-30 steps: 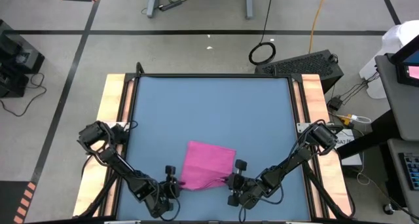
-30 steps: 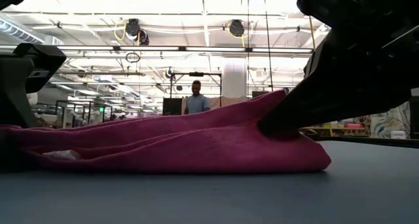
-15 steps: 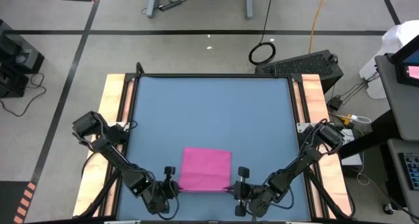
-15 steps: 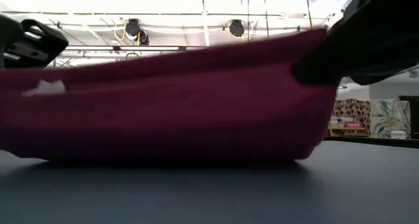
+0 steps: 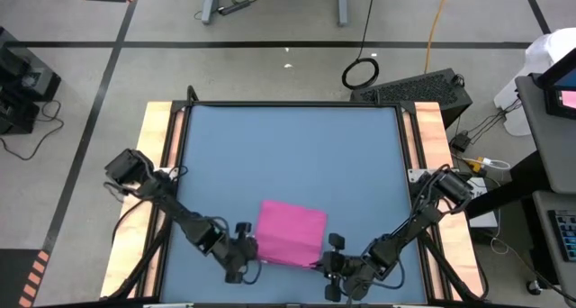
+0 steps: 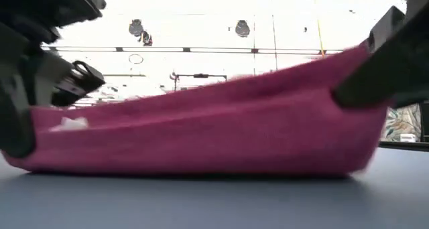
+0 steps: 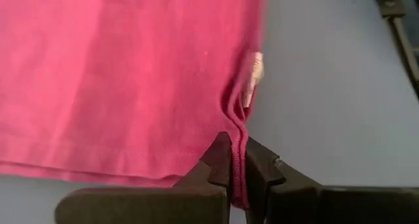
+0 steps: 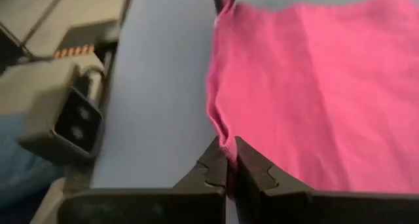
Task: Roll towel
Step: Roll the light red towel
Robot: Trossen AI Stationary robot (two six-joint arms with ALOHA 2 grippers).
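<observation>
Towel (image 5: 290, 232), a soft magenta-pink rectangle of fabric, lies near the front edge of the smooth blue table (image 5: 288, 155). Left gripper (image 7: 237, 168) and right gripper (image 8: 228, 160) each pinch a near corner, fingers clamped tight on the hem.

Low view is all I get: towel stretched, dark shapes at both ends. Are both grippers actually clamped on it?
Observer: Yes. The left gripper is shut on the towel, pinching its hem.
Operator: And the right?
Observer: The right gripper is shut on a bunched edge of the towel too.
Operator: Where on the table?
Observer: From above, the towel sits near the table's front edge, with the far half bare.
</observation>
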